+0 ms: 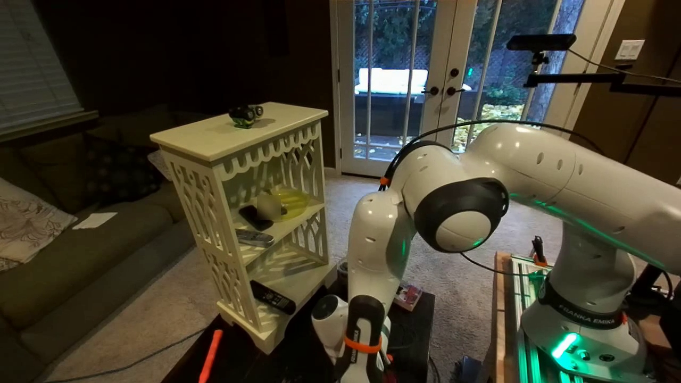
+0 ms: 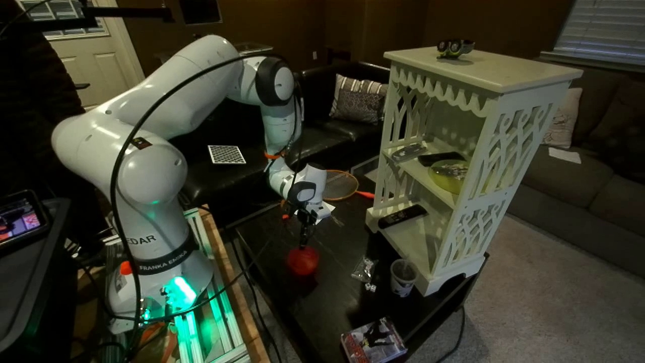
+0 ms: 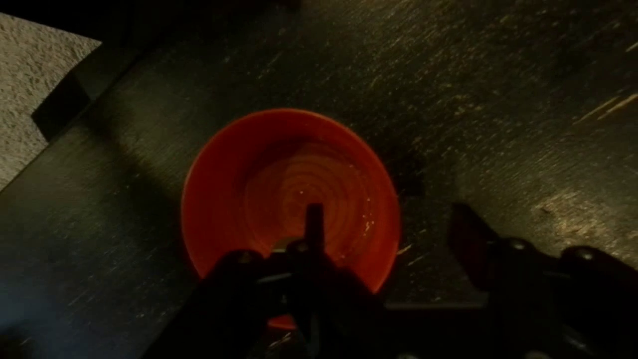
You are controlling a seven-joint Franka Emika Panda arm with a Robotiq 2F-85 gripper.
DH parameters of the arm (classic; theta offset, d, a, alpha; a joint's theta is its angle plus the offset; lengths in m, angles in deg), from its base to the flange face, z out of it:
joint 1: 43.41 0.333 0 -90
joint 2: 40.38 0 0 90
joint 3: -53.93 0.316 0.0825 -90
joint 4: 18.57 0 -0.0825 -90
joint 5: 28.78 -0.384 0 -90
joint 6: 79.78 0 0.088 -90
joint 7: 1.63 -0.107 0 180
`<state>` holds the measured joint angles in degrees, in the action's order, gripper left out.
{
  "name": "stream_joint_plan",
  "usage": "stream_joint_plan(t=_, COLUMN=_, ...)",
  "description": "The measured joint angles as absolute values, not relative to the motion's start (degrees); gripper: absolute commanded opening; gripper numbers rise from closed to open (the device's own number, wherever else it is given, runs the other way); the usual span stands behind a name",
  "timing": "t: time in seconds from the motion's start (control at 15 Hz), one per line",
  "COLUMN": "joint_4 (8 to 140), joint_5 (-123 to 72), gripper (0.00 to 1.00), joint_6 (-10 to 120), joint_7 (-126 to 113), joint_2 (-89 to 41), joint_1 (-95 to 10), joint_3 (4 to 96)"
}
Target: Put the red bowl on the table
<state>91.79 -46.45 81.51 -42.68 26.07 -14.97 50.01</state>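
Note:
The red bowl (image 2: 303,261) sits on the dark table (image 2: 322,317) in an exterior view. The bowl also shows from above in the wrist view (image 3: 299,194), upright with nothing in it, on the scratched black tabletop (image 3: 498,99). My gripper (image 3: 385,208) is open. One finger is over the inside of the bowl and the other is outside its rim, so the rim lies between them. In an exterior view, the gripper (image 2: 303,244) points down right at the bowl. Whether a finger touches the bowl cannot be told. The lower part of the bowl is hidden by the finger.
A cream lattice shelf unit (image 2: 504,83) stands on the table. A cup (image 2: 403,278), a plastic bag (image 2: 364,268), small dice (image 2: 370,287) and a case (image 2: 374,340) lie near it. A racket (image 2: 340,185) with a red handle lies behind the gripper. The table's edge is near the bowl.

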Motion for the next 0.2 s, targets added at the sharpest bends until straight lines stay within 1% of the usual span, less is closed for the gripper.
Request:
stream_joint_plan(t=0.07, joint_4=94.56, joint_5=-46.42, gripper=1.0, joint_6=83.0, joint_7=-42.38, joint_2=23.98, joint_1=-15.1, joint_3=49.84)
stream_joint_plan(t=0.13, joint_4=97.47, joint_5=-46.31, gripper=0.86, joint_6=85.44, joint_7=-41.71, joint_2=21.87, joint_1=-15.12, joint_3=49.63)
stream_joint_plan(t=0.2, joint_4=100.46, joint_5=-46.04, gripper=0.92, joint_6=88.46, joint_7=-40.86, joint_2=19.8, joint_1=-15.09, joint_3=49.42)
